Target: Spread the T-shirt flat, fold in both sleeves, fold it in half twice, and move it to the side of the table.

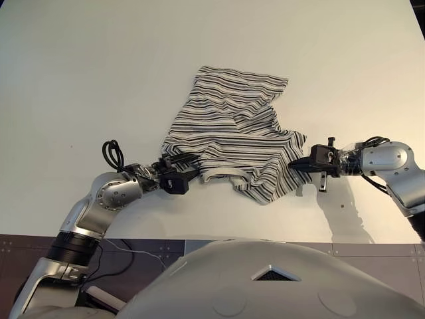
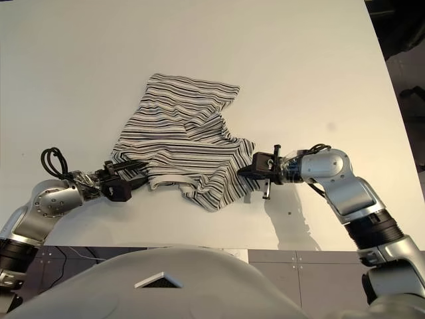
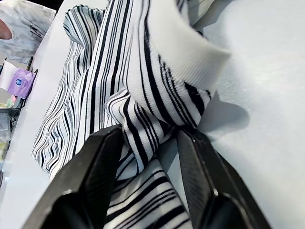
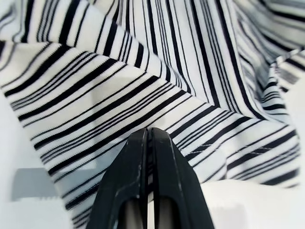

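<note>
A black-and-white striped T-shirt [image 1: 232,133] lies crumpled in the middle of the white table [image 1: 99,80], with its white collar band toward the near edge. My left gripper [image 1: 192,166] is at the shirt's near-left edge. In the left wrist view its two fingers [image 3: 102,157] hold a bunched fold of striped cloth [image 3: 143,119] just below the collar band. My right gripper [image 1: 292,165] is at the shirt's near-right edge. Its fingertips [image 4: 147,131] are pressed together on the fabric [image 4: 167,71], where the stripes crease into a V.
Bare tabletop surrounds the shirt on every side, widest at the far and left parts. The table's front edge [image 1: 199,237] runs just behind both arms, with dark floor below it.
</note>
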Available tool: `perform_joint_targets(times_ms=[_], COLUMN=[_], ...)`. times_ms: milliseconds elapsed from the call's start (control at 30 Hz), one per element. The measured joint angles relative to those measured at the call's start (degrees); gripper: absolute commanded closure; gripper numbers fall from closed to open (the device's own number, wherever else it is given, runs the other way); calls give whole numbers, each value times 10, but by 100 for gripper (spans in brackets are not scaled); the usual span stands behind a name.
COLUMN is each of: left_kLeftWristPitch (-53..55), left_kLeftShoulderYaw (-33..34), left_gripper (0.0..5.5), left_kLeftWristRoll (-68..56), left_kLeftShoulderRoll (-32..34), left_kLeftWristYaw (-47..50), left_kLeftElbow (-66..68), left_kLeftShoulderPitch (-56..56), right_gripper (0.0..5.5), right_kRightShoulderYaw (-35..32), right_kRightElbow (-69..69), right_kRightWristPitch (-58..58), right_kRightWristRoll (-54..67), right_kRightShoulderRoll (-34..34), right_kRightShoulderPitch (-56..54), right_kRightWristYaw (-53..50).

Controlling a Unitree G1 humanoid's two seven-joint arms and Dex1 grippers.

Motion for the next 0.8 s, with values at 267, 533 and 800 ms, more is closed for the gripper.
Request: perform_joint_targets(times_ms=[267, 533, 800], left_kLeftWristPitch=[-23, 2, 150], left_kLeftShoulderYaw=[34, 25, 12], left_gripper=[343, 343, 343], left_kLeftWristRoll=[-81, -209, -236], left_kLeftShoulderRoll=[86, 40, -1], left_kLeftWristYaw=[-96, -86, -66], left_kLeftElbow=[95, 31, -154], left_kLeftShoulderPitch=[-74, -52, -28], right_gripper=[538, 538, 538], right_kRightShoulderYaw=[-5, -5, -15], right_kRightElbow=[255, 281, 260], right_kRightWristPitch=[-223, -303, -300], right_kRightWristRoll=[-200, -237, -225], right_kRightShoulderRoll=[14, 44, 53], right_kRightShoulderPitch=[-105, -127, -102], right_kRightWristYaw=[-192, -194, -191])
